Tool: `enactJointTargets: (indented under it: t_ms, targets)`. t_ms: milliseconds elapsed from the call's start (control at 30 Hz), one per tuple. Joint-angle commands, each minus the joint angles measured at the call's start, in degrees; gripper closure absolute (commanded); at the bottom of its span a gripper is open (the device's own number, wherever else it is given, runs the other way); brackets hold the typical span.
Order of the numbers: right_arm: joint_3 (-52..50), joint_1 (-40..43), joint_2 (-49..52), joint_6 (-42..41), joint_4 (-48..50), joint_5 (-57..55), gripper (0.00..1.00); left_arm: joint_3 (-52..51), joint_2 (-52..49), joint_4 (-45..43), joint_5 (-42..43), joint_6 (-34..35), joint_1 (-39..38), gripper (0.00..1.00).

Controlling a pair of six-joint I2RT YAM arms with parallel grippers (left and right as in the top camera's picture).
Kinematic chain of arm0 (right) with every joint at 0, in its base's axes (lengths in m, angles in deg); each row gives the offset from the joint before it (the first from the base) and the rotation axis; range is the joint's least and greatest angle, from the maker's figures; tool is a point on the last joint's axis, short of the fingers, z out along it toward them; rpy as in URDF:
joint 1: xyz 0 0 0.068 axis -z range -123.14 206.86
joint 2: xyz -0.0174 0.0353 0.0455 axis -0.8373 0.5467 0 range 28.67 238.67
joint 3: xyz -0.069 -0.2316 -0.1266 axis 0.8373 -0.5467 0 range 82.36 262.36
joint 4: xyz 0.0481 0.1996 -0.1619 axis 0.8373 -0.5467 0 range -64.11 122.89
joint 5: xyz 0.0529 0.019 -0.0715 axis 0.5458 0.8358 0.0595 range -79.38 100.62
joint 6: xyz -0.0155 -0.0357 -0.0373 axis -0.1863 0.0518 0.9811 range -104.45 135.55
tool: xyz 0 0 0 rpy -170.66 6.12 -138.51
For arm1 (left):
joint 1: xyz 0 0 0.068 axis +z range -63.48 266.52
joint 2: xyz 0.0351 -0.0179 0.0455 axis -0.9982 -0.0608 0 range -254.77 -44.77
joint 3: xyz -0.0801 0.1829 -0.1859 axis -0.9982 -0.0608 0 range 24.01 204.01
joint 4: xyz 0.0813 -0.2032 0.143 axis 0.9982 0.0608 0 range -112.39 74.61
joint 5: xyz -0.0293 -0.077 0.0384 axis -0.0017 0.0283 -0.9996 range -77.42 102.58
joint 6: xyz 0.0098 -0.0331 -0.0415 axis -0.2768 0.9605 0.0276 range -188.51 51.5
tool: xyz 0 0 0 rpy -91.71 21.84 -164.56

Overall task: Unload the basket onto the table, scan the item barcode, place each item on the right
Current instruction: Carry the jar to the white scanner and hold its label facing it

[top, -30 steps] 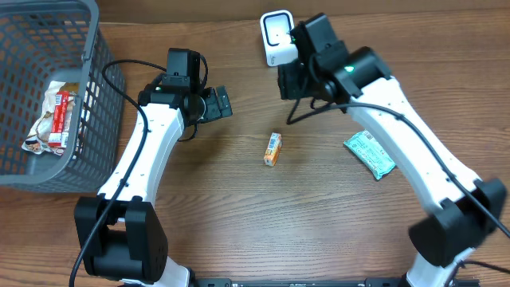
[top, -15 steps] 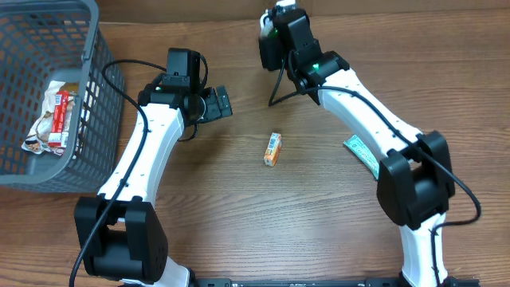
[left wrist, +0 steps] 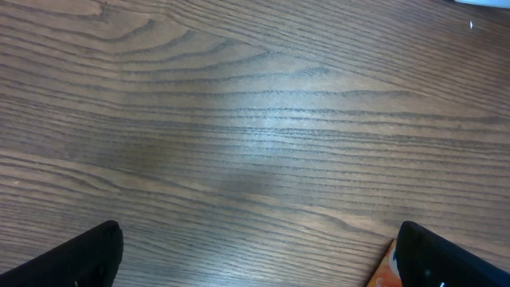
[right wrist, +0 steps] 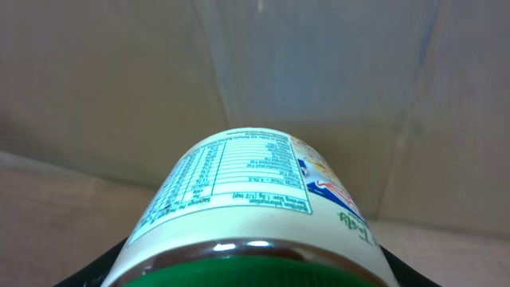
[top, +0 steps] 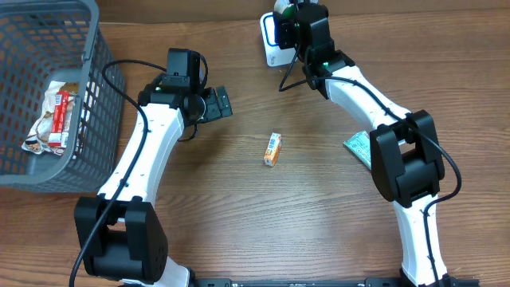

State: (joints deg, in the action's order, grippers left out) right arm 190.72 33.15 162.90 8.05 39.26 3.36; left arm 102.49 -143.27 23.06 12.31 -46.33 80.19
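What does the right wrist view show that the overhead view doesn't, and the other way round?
Only the right wrist view: the nutrition table printed on the white container and its green cap, close up.

Only the overhead view: the white scanner, the grey basket with a wrapped item inside, the small orange box, the teal packet and the open left end effector.

Both: the right end effector closed on the container, which from overhead is only a glimpse of green and white by the scanner.

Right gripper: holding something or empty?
Holding. The right wrist view shows a green-capped bottle with a white nutrition label clamped in the right gripper.
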Motion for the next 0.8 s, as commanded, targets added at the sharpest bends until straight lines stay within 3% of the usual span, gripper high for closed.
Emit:
enactJointTargets:
  t_ms: [0,767]
  targets:
    - [1.0,0.1,0.7,-0.2,3.3,2.1,0.5,0.4,0.4,0.0,-0.3,0.3,-0.1,0.0]
    - [1.0,0.1,11.3,-7.7,21.0,2.9,0.54,0.4,0.4,0.0,-0.3,0.3,-0.1,0.0]
